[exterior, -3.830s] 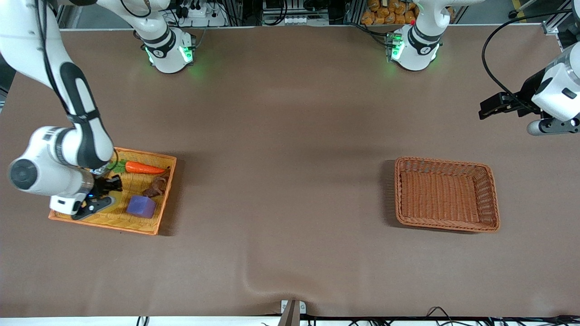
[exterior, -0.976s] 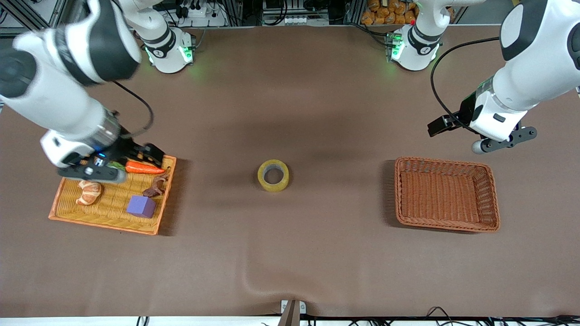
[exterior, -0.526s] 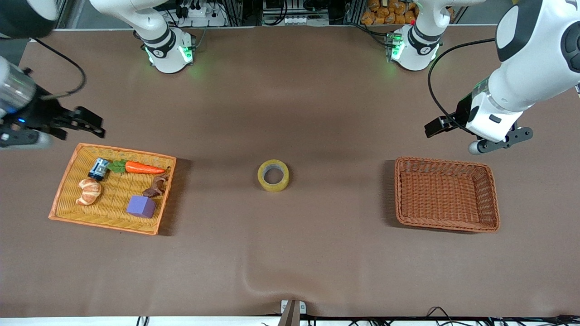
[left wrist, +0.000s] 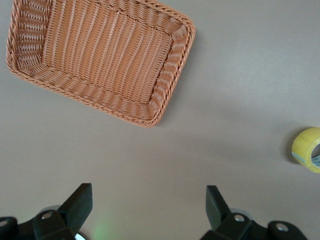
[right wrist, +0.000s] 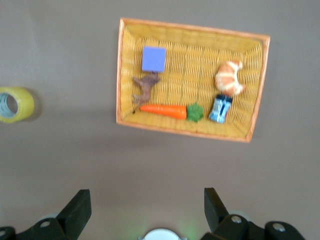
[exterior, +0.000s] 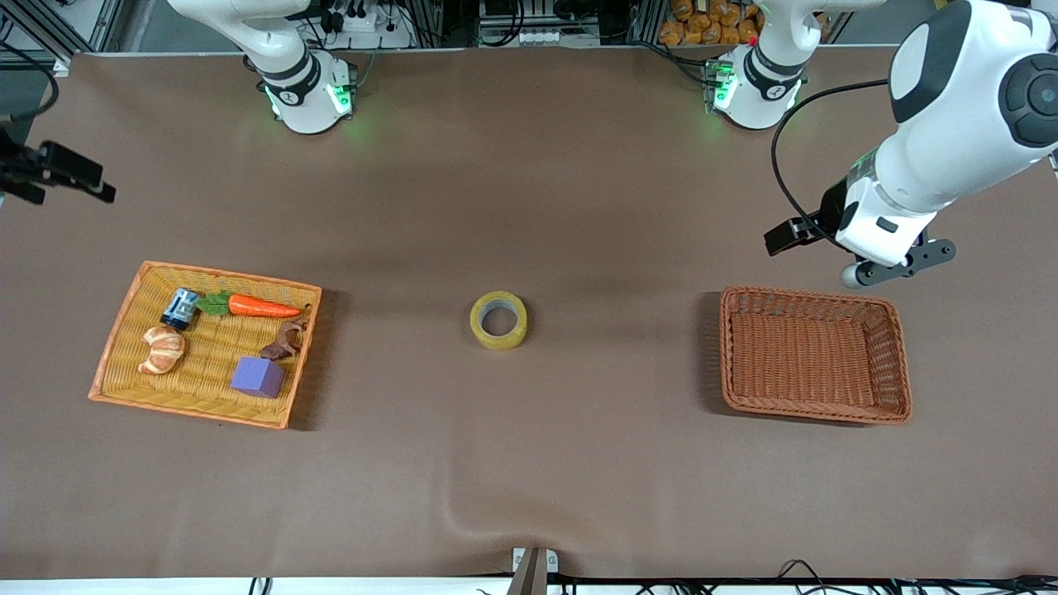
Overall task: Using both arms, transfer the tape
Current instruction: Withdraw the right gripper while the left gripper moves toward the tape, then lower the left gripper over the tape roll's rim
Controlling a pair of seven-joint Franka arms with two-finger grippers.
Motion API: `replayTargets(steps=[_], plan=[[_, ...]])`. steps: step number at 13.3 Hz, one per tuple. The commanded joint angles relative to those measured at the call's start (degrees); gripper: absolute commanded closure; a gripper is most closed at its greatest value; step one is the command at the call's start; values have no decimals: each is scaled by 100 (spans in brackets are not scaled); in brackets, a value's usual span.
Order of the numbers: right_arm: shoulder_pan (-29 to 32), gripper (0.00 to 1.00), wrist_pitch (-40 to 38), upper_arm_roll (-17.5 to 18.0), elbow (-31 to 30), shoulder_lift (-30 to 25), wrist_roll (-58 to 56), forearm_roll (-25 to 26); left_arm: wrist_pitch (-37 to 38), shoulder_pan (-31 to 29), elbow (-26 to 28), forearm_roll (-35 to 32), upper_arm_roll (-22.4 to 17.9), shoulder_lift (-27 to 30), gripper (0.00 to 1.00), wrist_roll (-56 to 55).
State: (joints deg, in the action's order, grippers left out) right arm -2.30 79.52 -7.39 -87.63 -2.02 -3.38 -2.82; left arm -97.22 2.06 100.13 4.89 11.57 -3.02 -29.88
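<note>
Tape (exterior: 498,320) flat on bare table, midway between yellow tray (exterior: 124,314) and empty brown basket (exterior: 899,364).
Tray: carrot (exterior: 263,307), croissant (exterior: 162,349), purple cube (exterior: 258,377). Left gripper (left wrist: 150,200) over table beside basket; right gripper (right wrist: 145,205) over table's edge; both spread, empty.

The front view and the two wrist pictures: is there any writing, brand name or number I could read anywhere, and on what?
None can be read.
Small blue can in the yellow basket: its printed label is too small to make out.
Arm bases: a dark mark on the collar, too blurred to read.
Tape, brown basket: no writing shows.
</note>
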Motion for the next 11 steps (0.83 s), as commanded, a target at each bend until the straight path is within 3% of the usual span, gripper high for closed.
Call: replayTargets(steps=[1, 11], plan=[[142, 0, -121, 212, 70, -52, 136, 176, -139, 75, 77, 21, 21, 30, 0, -359], [159, 0, 10, 194, 53, -9, 100, 273, -683, 636, 86, 21, 30, -356, 0, -1325]])
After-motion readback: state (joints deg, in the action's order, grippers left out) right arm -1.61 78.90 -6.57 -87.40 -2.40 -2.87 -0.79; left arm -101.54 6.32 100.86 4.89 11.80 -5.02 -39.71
